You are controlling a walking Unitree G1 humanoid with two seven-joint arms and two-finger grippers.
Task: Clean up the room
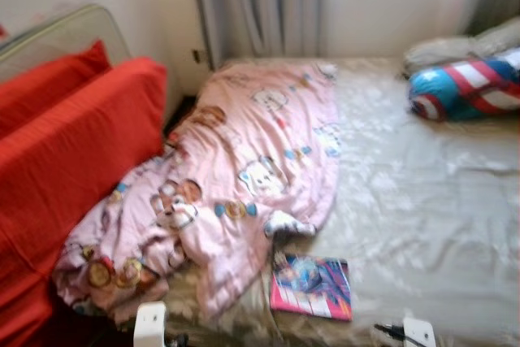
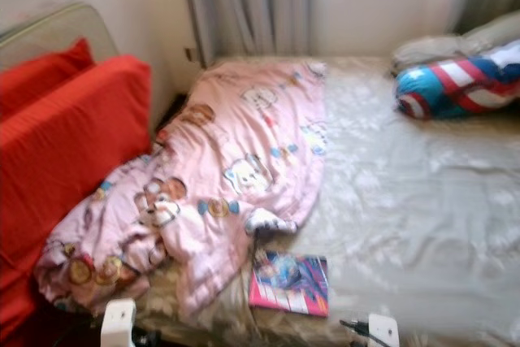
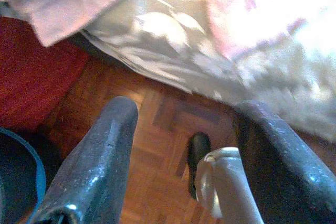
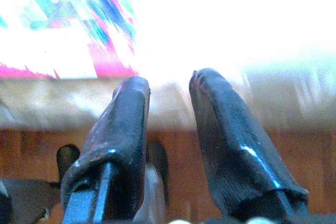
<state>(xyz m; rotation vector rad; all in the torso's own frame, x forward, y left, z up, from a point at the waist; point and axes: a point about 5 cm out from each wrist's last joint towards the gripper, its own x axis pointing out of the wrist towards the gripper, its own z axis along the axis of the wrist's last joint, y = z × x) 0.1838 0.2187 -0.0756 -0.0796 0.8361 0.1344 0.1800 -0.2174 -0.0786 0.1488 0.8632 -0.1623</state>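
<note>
Two grippers hang low at the bed's near edge, left spread wide, right slightly parted, both empty. Just beyond the right one lies a book; a crumpled pink blanket spreads behind it, a striped pillow farther back.

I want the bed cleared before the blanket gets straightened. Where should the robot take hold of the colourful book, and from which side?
Probably the book's near edge, approached from the foot of the bed by the right hand. The book lies flat on the sheet near the mattress edge, just clear of the pink blanket. A low pinch with one finger slid under that edge looks most workable.
</note>
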